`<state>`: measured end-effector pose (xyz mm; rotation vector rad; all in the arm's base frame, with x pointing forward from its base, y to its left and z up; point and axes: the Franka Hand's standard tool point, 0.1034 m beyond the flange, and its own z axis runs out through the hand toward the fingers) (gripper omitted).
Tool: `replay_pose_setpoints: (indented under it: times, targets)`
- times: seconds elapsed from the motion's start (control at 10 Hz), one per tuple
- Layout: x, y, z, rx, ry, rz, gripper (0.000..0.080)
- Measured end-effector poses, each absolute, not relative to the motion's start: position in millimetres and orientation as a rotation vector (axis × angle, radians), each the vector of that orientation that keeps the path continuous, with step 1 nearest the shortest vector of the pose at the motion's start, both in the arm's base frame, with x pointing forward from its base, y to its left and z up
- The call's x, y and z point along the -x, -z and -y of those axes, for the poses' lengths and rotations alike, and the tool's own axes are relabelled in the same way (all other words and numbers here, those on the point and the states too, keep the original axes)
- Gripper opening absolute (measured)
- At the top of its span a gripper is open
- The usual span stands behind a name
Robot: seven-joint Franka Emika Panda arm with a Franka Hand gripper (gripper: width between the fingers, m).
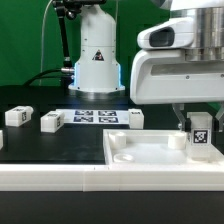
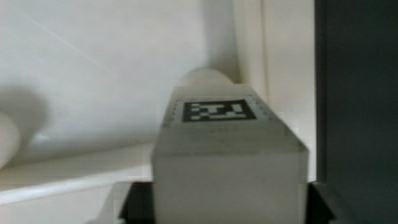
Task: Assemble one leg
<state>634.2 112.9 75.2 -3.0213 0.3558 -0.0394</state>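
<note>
My gripper [image 1: 199, 124] is shut on a leg [image 1: 199, 136], a small white block with a black-and-white tag facing the camera. It holds the leg upright over the near corner of the large white tray-like piece [image 1: 140, 160], at the exterior view's right. In the wrist view the leg [image 2: 228, 150] fills the middle, tag on top, with the dark fingers [image 2: 141, 202] on both sides of it. The gripper [image 2: 228, 206] is clamped around it. The tray's inner corner [image 2: 107, 60] lies behind the leg. I cannot tell whether the leg touches the tray.
Four more legs stand on the black table: three at the exterior view's left [image 1: 17, 116] [image 1: 52, 122] and one near the middle [image 1: 133, 119]. The marker board [image 1: 97, 116] lies behind them. A small white round stub [image 1: 178, 140] rises from the tray beside the held leg.
</note>
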Motion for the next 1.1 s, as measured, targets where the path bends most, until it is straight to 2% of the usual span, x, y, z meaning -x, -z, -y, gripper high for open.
replay_pose_setpoints:
  times: [0.6, 1.0, 1.1]
  targets:
    - [-631.9, -73.0, -106.1, 2.676, -0.009, -1.419, 0.0293]
    - [-630.2, -72.4, -104.3, 2.537, -0.051, -1.644, 0.0294]
    - [-630.1, -72.4, -104.6, 2.529, -0.052, -1.657, 0.0320]
